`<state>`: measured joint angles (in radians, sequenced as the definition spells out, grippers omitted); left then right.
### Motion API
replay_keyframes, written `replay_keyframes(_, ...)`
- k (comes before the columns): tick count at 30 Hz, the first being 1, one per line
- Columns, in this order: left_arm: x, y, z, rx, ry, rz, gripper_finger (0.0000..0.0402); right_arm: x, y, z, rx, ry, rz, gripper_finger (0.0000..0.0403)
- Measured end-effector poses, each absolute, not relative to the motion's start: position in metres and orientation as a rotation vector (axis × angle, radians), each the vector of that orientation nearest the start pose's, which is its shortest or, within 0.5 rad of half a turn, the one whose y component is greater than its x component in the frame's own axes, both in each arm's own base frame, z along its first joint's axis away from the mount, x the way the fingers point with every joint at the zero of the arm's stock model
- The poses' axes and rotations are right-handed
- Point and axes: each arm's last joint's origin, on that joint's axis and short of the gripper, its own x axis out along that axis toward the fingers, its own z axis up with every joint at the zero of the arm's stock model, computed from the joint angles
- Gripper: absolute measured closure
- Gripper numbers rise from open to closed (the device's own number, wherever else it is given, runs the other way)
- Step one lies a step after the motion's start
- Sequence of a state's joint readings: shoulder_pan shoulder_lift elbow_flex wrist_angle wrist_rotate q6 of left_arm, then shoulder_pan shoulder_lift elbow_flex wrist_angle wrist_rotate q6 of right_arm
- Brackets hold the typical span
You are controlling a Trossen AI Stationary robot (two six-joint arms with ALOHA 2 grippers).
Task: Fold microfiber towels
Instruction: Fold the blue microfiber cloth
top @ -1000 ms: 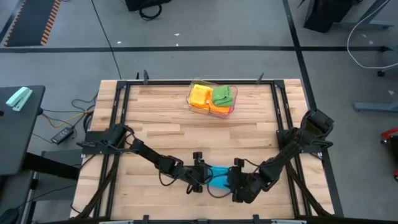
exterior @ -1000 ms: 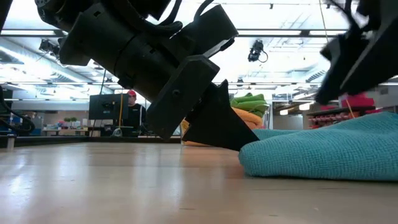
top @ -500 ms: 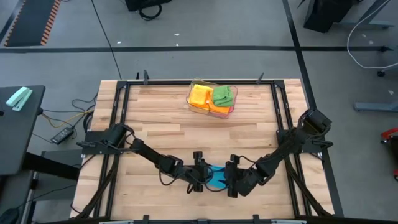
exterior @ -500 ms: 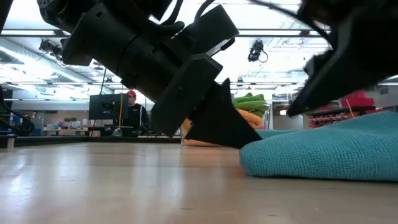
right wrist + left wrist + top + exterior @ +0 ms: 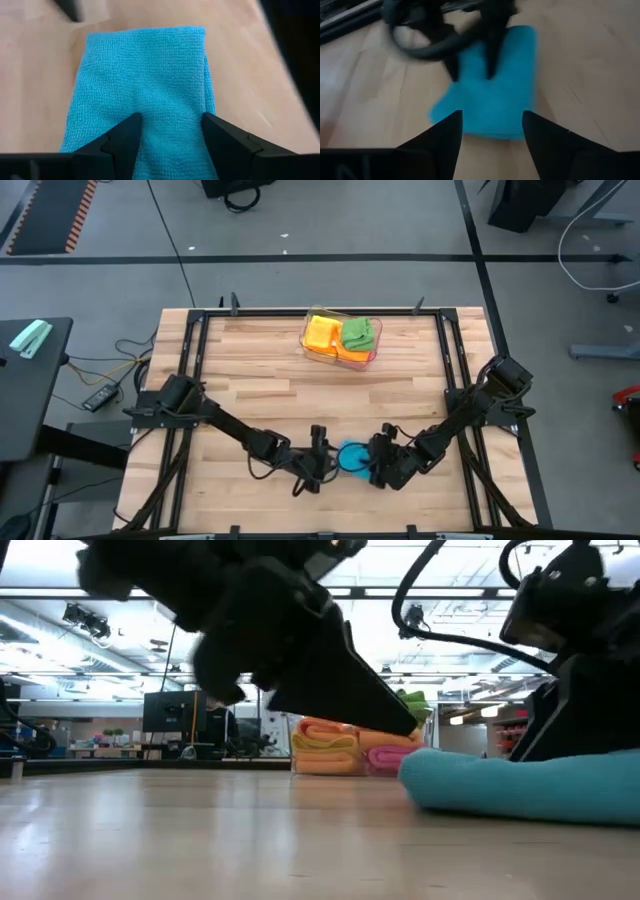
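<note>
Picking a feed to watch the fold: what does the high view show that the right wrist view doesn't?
High view only: the clear plastic tray stacked with orange, yellow and green cloths at the wooden table's far edge, plus the left gripper beside the towel. Right wrist view only: the layered fold edge along one side, between the open right gripper. Both: the folded blue microfiber towel.

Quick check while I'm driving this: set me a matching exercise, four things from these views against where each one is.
Things:
1. blue towel
2. clear tray
3. left gripper
4. right gripper

Places:
A. far edge of the table, holding folded towels
B. near edge, between the two grippers
C. low at the blue towel's right side, fingers apart
D. low at the blue towel's left side, fingers apart

Pairs: 1-B, 2-A, 3-D, 4-C
</note>
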<state>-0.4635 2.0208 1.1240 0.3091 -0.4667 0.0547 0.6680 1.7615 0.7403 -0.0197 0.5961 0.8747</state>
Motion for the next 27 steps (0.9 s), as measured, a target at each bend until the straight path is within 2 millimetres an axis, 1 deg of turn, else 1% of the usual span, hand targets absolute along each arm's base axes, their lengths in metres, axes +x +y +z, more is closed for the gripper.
replay_keyframes(4,0.369,-0.177,0.138,0.355,0.556,-0.033,0.0195,0.240,0.161,0.103,0.271,0.761,-0.433,0.0187)
replay_keyframes(8,0.365,-0.179,0.141,0.369,0.577,-0.042,0.0205,0.235,0.149,0.101,0.325,0.709,-0.613,0.0201)
replay_keyframes(11,0.365,-0.179,0.144,0.362,0.563,-0.041,0.0211,0.235,0.132,0.099,0.373,0.686,-0.762,0.0215)
replay_keyframes(13,0.365,-0.179,0.144,0.365,0.568,-0.041,0.0214,0.239,0.120,0.099,0.379,0.690,-0.813,0.0223)
replay_keyframes(16,0.366,-0.176,0.144,0.369,0.575,-0.037,0.0213,0.247,0.111,0.100,0.357,0.706,-0.815,0.0232)
replay_keyframes(20,0.368,-0.171,0.144,0.398,0.578,-0.033,0.0212,0.259,0.114,0.110,0.295,0.743,-0.754,0.0234)
replay_keyframes(23,0.369,-0.168,0.144,0.410,0.579,-0.030,0.0216,0.264,0.117,0.126,0.272,0.753,-0.730,0.0234)
replay_keyframes(27,0.372,-0.162,0.144,0.433,0.583,-0.024,0.0222,0.266,0.118,0.151,0.218,0.784,-0.723,0.0234)
